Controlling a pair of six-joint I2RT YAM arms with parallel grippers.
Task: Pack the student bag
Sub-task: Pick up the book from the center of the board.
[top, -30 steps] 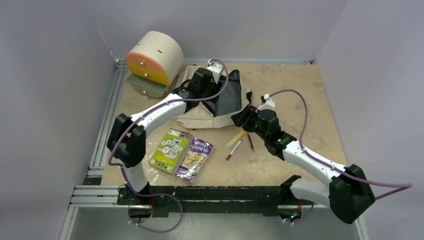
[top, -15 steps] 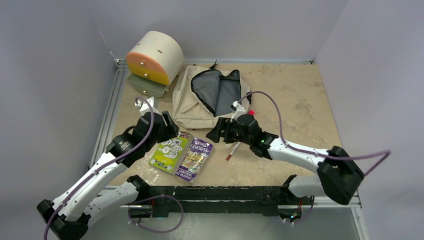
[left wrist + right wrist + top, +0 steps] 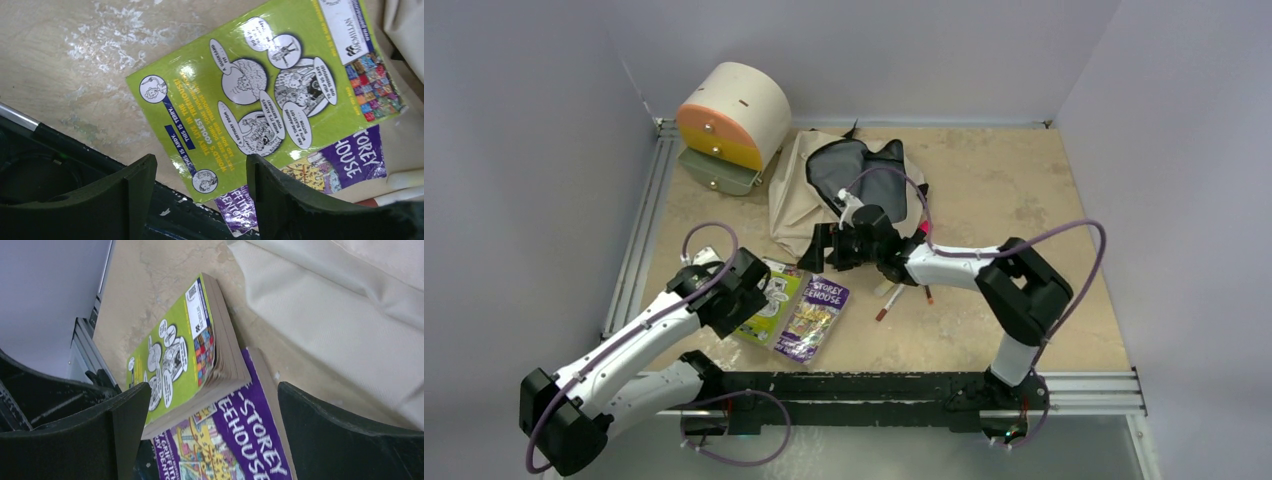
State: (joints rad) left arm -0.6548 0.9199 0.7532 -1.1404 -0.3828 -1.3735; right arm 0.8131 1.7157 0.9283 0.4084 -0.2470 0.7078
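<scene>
While the cover of the purple book point(image 3: 235, 440) reads "-STOREY …EHOUSE", the green book point(image 3: 260, 95) overlapping it carries cartoon speech bubbles and the labels "THIS IS TERRY" and "THIS IS ANDY". The student bag point(image 3: 796, 215) lies flat at the far middle of the surface point(image 3: 1024, 200), long axis running near to far, its unzipped grey-lined mouth at the far end facing up. The left end effector point(image 3: 200, 165), over the green book, and the right end effector point(image 3: 215, 400), above both books, are spread wide, holding nothing.
</scene>
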